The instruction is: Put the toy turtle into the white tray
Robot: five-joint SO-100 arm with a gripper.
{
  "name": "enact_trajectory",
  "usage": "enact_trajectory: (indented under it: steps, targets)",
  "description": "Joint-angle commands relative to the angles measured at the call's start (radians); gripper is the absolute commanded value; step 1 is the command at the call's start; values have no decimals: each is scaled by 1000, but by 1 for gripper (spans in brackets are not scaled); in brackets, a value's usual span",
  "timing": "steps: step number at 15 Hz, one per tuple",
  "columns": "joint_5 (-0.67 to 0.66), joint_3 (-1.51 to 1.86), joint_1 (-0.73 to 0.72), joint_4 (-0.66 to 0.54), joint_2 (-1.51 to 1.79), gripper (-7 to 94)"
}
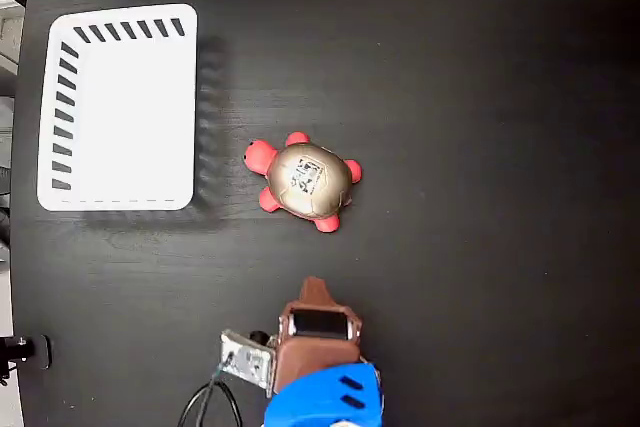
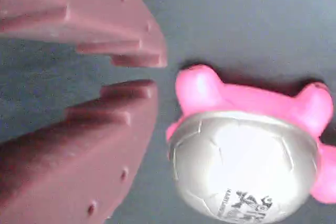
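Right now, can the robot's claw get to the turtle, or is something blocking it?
Probably yes. Only bare black table lies between the gripper and the toy turtle, and the wrist view shows the turtle close beside the fingertips.

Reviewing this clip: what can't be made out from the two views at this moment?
- Printed mark on the toy turtle: too small in the fixed view, cut off by the bottom edge in the wrist view.
- Turtle's head: outside the wrist view.
- The gripper: in the fixed view its fingertips are hidden under its own body.
- The white tray: outside the wrist view.
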Motion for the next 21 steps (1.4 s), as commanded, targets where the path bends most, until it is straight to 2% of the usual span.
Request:
enact_trajectory:
  steps: [1,7,11,13,16,18,20,21]
  targets:
    - [34,-235,-32,-3,-239,-1]
    - [69,-703,-8,60,-818,-1]
    - [173,-951,11,144,-1157,-1]
    - [210,-1000,9,156,-1216,7]
    - [232,-1042,6,167,-1295,35]
    - [252,-1042,-12,163,-1328,38]
    - [267,-1046,-28,161,-1358,49]
    - [272,-1046,-35,164,-1370,49]
